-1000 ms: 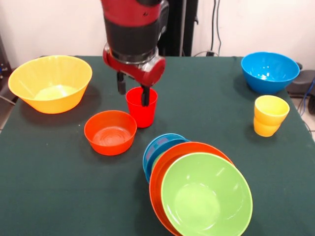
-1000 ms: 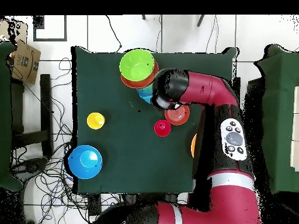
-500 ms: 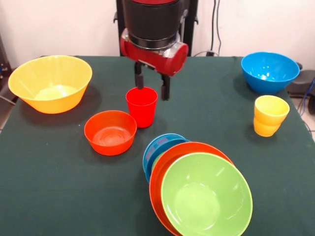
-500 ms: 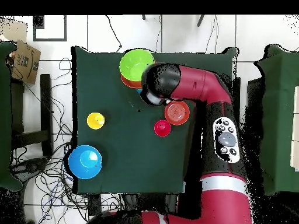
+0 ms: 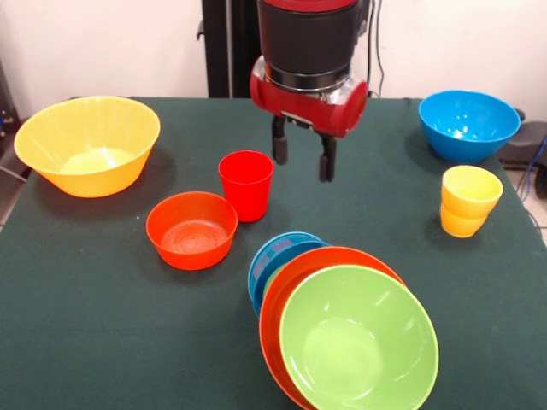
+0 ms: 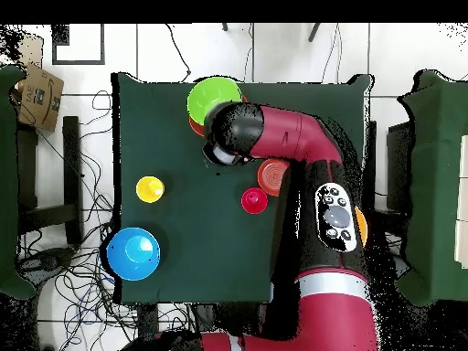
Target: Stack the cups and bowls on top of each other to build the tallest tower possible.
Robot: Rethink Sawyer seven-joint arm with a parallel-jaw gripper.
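Note:
In the front view my gripper (image 5: 302,167) hangs open and empty above the table, just right of the plain red cup (image 5: 246,184), which stands upright. The yellow stepped cup (image 5: 470,201) stands at the right. A small red-orange bowl (image 5: 191,229) sits left of the red cup. The tower (image 5: 359,342) at the front is a green bowl nested in a red-orange bowl, leaning on a small blue bowl (image 5: 280,256). In the overhead view the arm hides the gripper; the red cup (image 6: 254,200), the yellow cup (image 6: 150,189) and the green bowl (image 6: 212,96) show.
A large orange-yellow bowl (image 5: 87,143) stands at the back left and a large blue bowl (image 5: 468,124) at the back right of the front view. In the overhead view the blue bowl (image 6: 133,253) sits near the table's lower left corner. The table is dark green cloth (image 5: 102,325).
The gripper has moved from the red cup's rim to the right in the front view and now hangs clear of it. The red cup stands where it was.

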